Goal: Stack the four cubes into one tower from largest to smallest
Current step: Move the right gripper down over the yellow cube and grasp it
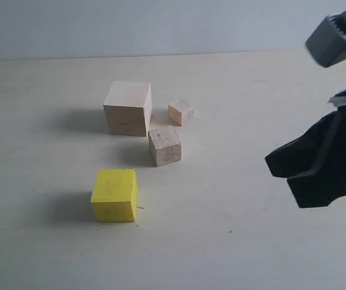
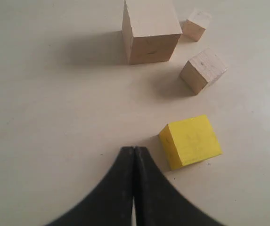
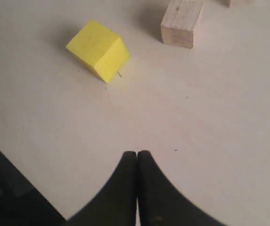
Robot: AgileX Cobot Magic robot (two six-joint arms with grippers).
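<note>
Yellow cube (image 1: 115,195), lower left, loose; left gripper (image 2: 134,149), right gripper (image 3: 136,153) clenched empty (open, square to its faces, centre atop pale wood cube (image 1: 127,108)).

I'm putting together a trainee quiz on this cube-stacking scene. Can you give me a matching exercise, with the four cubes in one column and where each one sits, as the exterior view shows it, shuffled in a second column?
Cubes
1. largest pale wood cube
2. yellow cube
3. mid-sized plain wood cube
4. tiniest pinkish cube

Places
A. at the back, farthest right of the four
B. alone at the front, nearest the camera
C. at the back left, with a wide shadow to its left
D. in the middle, turned at an angle

Pairs: 1-C, 2-B, 3-D, 4-A
</note>
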